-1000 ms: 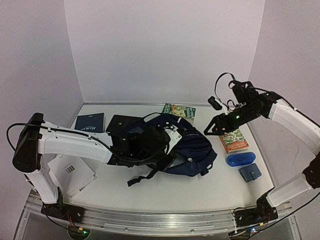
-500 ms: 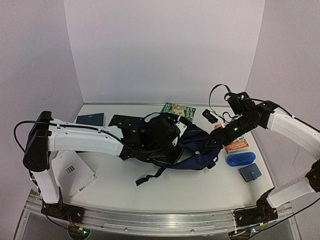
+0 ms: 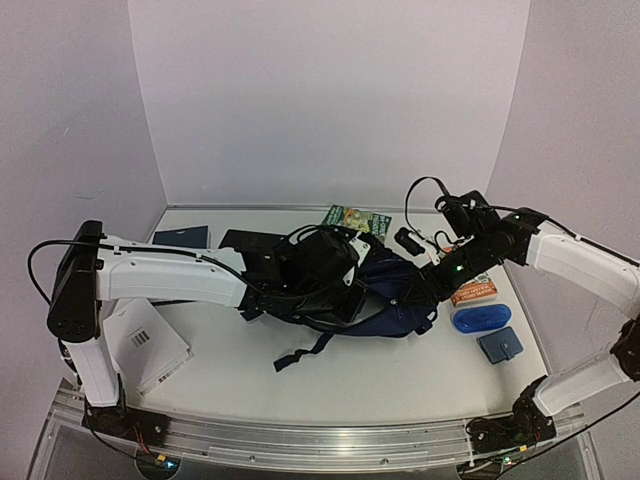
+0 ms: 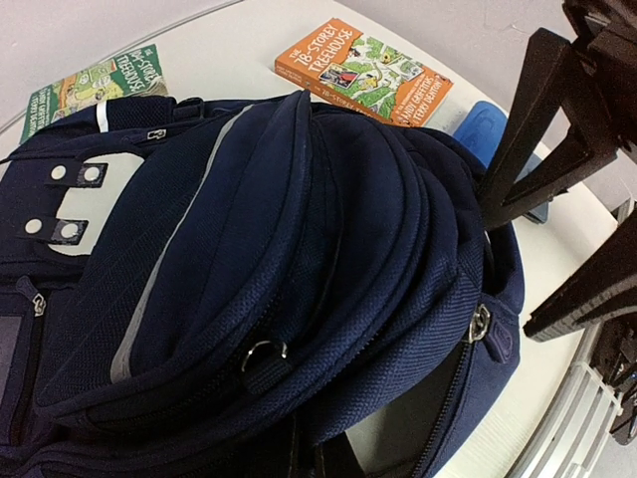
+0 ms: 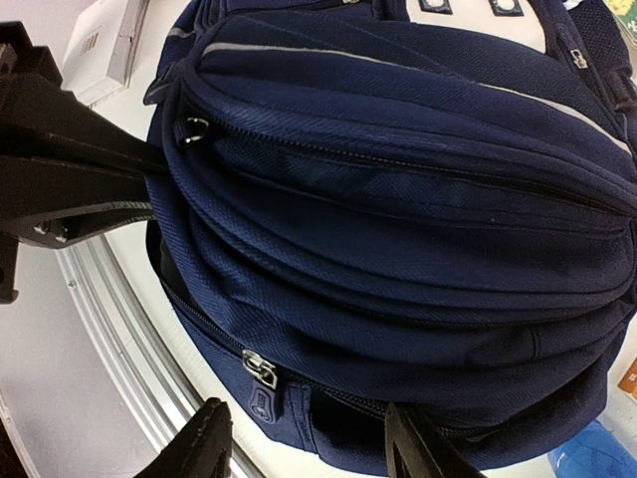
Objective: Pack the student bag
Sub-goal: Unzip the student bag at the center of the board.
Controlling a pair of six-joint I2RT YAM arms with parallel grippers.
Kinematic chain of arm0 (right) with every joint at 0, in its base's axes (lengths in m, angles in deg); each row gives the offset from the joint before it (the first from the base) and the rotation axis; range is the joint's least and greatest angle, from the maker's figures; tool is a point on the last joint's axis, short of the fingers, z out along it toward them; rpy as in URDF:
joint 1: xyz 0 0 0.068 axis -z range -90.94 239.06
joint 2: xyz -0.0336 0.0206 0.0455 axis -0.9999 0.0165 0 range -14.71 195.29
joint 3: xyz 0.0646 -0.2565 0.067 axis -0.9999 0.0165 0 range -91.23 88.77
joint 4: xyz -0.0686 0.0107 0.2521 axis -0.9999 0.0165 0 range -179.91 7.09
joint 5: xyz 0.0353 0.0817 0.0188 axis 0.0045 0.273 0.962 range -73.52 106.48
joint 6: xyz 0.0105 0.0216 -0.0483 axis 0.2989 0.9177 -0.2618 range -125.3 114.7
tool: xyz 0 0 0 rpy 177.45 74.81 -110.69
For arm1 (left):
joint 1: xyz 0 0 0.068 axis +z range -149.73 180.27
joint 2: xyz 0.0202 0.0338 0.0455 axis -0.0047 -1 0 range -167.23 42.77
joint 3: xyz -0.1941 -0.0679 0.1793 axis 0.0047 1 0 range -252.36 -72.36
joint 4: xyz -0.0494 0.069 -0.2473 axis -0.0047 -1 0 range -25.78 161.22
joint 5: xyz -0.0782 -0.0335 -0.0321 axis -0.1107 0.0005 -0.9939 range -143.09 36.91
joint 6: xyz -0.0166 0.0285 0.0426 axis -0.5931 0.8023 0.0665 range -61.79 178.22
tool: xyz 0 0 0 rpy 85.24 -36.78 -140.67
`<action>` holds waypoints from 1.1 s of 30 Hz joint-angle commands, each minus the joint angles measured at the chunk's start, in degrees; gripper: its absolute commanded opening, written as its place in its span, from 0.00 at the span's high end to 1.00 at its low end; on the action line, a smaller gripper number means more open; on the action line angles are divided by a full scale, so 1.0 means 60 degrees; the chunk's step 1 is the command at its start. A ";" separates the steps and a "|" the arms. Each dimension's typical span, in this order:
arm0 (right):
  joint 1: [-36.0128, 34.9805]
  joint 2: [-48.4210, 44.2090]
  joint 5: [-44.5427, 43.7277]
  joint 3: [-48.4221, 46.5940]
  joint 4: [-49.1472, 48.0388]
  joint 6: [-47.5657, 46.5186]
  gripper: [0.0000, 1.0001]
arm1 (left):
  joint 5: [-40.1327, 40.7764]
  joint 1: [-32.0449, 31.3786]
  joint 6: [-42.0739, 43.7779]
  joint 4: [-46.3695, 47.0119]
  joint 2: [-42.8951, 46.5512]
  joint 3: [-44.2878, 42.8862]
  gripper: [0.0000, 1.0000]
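The backpack point(image 3: 392, 292) is pictured lying on its side at the middle of the table point(image 3: 400, 385), its long axis stretched across between the two arms. The left gripper point(image 5: 154, 164) is clenched on a fold of the fabric at one end, just beside a metal ring point(image 5: 191, 129). At the opposite end the right gripper point(image 5: 312, 438) is partly open and closing, its fingers spread to either side of the lower edge, with nothing grasped. A zipper pull point(image 5: 261, 370) is found just ahead of those fingers, closer to one than the other.

The coming move is judged to turn on that pull. It lies directly before the right gripper, by far the nearer tool, and its track is seen curving away along the edge of the backpack.

From above, much of the backpack is covered by the left arm, and the left gripper's own fingers are barely shown in its wrist view. A dark gap beside the pull is visible there, but whether a compartment is open cannot be told, and the inside is hidden. An orange book point(image 3: 472, 291), a blue pouch point(image 3: 481, 318) and a small wallet point(image 3: 499, 345) are seen near the right gripper, on the table
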 commanded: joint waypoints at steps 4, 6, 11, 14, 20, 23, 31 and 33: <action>-0.0454 0.0174 -0.0341 -0.0055 -0.0353 0.0048 0.52 | 0.0126 0.0302 -0.0653 0.0797 0.0228 -0.0604 1.00; -0.0514 0.0143 -0.0343 -0.0016 -0.0357 0.0057 0.53 | 0.0096 0.0332 -0.0716 0.0857 0.0251 -0.0554 1.00; -0.0674 0.0030 -0.0561 0.0179 -0.0395 0.0116 0.53 | -0.0031 0.0386 -0.0831 0.0915 0.0246 -0.0568 1.00; -0.0840 0.0050 -0.0811 0.0332 -0.0437 0.0128 0.54 | -0.0066 0.0391 -0.0854 0.0917 0.0212 -0.0631 1.00; -0.0997 0.0202 -0.1637 0.0478 -0.0820 0.0298 0.54 | -0.0118 0.0395 -0.0921 0.0947 0.0157 -0.0716 1.00; -0.1006 0.0328 -0.1964 0.0435 -0.0960 0.0374 0.56 | -0.0147 0.0403 -0.0946 0.0961 0.0187 -0.0712 1.00; -0.1000 0.0356 -0.2085 0.0473 -0.0948 0.0349 0.85 | -0.0283 0.0518 -0.1123 0.1068 0.0408 -0.0432 1.00; -0.1000 0.0266 -0.2030 0.0418 -0.0890 0.0363 0.94 | -0.0308 0.0539 -0.1127 0.1079 0.0424 -0.0360 1.00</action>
